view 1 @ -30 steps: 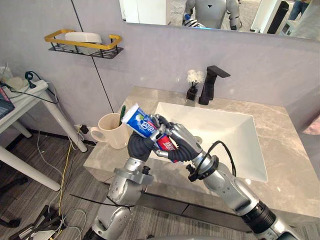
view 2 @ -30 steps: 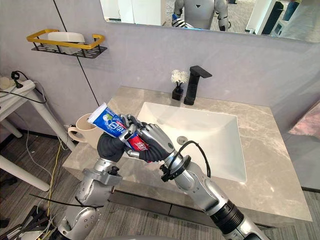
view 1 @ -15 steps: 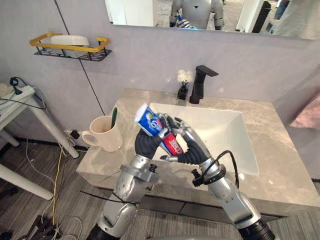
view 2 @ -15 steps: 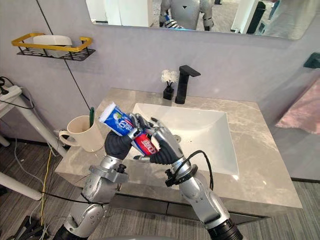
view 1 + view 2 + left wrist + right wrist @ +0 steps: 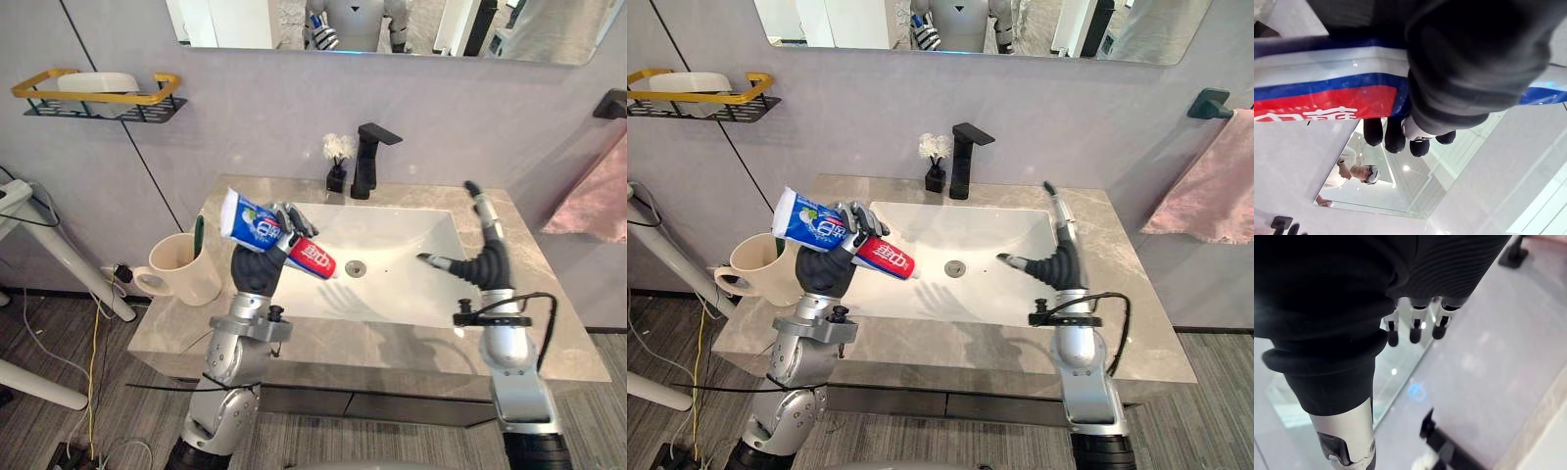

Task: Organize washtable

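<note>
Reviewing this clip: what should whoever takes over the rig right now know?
Left hand: shut on the toothpaste tube, held tilted in the air over the left part of the sink.
Right hand: open, empty, raised over the sink's right side.
The cup with a green toothbrush stands on the counter beside the left hand.
Done: tube in hand.
Left: probably set the tube in the cup.

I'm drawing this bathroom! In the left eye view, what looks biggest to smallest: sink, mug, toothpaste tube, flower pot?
1. Sink, by far the largest.
2. Mug and toothpaste tube: they look about alike, and the tube is held up nearer the camera, so no ranking.
3. Flower pot, smallest.
</note>
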You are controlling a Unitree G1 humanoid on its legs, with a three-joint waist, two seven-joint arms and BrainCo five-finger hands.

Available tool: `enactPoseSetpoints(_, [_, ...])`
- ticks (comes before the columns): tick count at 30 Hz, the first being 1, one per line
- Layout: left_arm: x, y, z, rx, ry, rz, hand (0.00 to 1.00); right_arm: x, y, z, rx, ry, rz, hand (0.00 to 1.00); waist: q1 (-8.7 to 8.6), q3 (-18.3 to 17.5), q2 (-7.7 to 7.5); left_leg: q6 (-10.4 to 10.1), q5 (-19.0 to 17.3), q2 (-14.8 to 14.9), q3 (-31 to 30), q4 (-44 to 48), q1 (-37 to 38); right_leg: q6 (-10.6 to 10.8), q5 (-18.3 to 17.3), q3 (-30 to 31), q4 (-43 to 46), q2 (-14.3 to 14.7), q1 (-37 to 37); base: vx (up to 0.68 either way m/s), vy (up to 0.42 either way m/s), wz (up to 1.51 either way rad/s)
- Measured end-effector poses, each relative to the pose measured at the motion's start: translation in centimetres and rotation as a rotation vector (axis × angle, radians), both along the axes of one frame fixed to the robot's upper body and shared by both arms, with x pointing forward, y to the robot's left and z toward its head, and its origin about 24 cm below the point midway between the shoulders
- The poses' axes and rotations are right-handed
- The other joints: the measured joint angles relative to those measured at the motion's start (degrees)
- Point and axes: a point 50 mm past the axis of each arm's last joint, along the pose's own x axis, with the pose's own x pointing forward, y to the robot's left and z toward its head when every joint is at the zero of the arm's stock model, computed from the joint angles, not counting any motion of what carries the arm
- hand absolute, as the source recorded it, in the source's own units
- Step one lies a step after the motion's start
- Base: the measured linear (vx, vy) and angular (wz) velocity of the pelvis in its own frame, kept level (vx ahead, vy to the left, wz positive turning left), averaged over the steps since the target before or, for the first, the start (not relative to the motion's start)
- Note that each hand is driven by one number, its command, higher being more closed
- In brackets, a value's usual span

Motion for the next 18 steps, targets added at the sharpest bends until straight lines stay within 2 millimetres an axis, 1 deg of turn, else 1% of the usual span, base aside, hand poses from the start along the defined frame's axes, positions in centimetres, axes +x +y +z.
enactPoseSetpoints(1, [0.0,0.2,0.1,-0.001,-0.007,0.011,1.00,-0.3,-0.5,0.3,0.001,-0.018,-0.029,0.00,0.00,0.0,0.01,0.0,0.0,0.0,0.0,0.0,0.0,0.0,0.0,0.0,0.0,0.0,0.0,-0.04,0.000,-0.01])
enactPoseSetpoints(3, [-0.1,1.0,0.6,0.001,-0.029,0.055,1.00,-1.5,-2.4,1.3,0.009,-0.082,-0.147,0.00,-0.09,0.0,0.03,0.1,-0.2,0.0,0.2,0.0,0.3,0.0,0.0,0.1,0.0,0.0,-0.1,-0.04,0.001,-0.04])
enactPoseSetpoints(4, [-0.1,1.3,0.7,0.004,-0.039,0.081,1.00,-2.2,-3.3,1.6,0.020,-0.106,-0.208,0.00,-0.12,0.0,0.08,0.1,-0.3,0.0,0.3,0.0,0.3,0.0,0.0,0.3,0.0,0.0,-0.1,-0.03,0.002,-0.07])
enactPoseSetpoints(5, [0.0,1.5,0.7,0.008,-0.042,0.095,1.00,-2.5,-3.8,1.7,0.025,-0.117,-0.240,0.00,-0.19,0.0,0.12,0.1,-0.3,0.0,0.4,0.0,0.4,0.0,0.0,0.4,-0.1,0.0,-0.2,-0.02,0.005,-0.11])
enactPoseSetpoints(7, [0.0,2.2,0.9,0.015,-0.050,0.135,1.00,-3.8,-5.7,1.5,0.038,-0.122,-0.356,0.00,-0.58,0.0,0.33,0.2,-0.5,0.0,1.6,0.0,0.4,0.0,0.1,1.3,-0.2,0.0,-0.4,-0.02,0.010,-0.18])
enactPoseSetpoints(8, [0.0,2.3,0.9,0.019,-0.051,0.145,1.00,-4.1,-6.2,1.3,0.041,-0.116,-0.380,0.00,-0.67,0.0,0.44,0.3,-0.6,0.0,1.7,0.0,0.4,0.0,0.2,1.6,-0.3,0.1,-0.6,-0.01,0.013,-0.24])
enactPoseSetpoints(9, [0.0,2.7,0.9,0.036,-0.054,0.180,1.00,-5.0,-7.3,1.1,0.055,-0.107,-0.442,0.00,-1.27,-0.3,0.84,0.3,-0.7,0.1,2.2,0.0,0.2,0.0,0.5,1.9,-0.6,0.0,-0.9,0.00,0.008,-0.17])
enactPoseSetpoints(12, [-0.5,3.3,1.1,0.051,-0.066,0.230,1.00,-6.4,-8.9,0.3,0.092,-0.087,-0.536,0.00,-1.74,-0.5,1.38,0.4,-0.8,0.1,3.2,0.0,0.0,0.2,1.1,3.2,-0.9,0.1,-1.2,0.02,0.006,-0.21])
enactPoseSetpoints(14, [-0.6,3.5,1.2,0.053,-0.076,0.254,1.00,-7.5,-10.5,-1.7,0.163,-0.023,-0.632,0.00,-2.96,-0.5,1.48,0.4,-0.9,0.1,3.2,0.0,0.0,0.2,1.1,3.2,-1.0,0.1,-1.1,0.01,-0.002,-0.04])
enactPoseSetpoints(15, [-0.5,3.6,1.2,0.049,-0.074,0.260,1.00,-7.7,-10.8,-2.4,0.192,-0.001,-0.653,0.00,-3.14,-0.5,1.48,0.4,-0.9,0.1,3.3,0.0,0.0,0.2,1.1,3.3,-1.0,0.1,-1.2,-0.02,-0.007,-0.06])
enactPoseSetpoints(17, [-0.6,3.5,1.2,0.050,-0.072,0.282,1.00,-8.8,-11.6,-5.9,0.313,0.118,-0.726,0.00,-2.97,-0.5,1.50,0.4,-1.0,0.1,3.6,0.0,0.2,0.2,1.2,3.6,-1.0,0.2,-1.2,-0.03,-0.008,-0.05])
enactPoseSetpoints(18, [-0.6,3.5,1.2,0.052,-0.073,0.287,1.00,-9.1,-11.7,-6.9,0.350,0.149,-0.739,0.00,-2.96,-0.6,1.53,0.4,-1.0,0.1,3.7,0.0,0.2,0.2,1.2,3.6,-1.0,0.3,-1.2,-0.03,-0.011,-0.03])
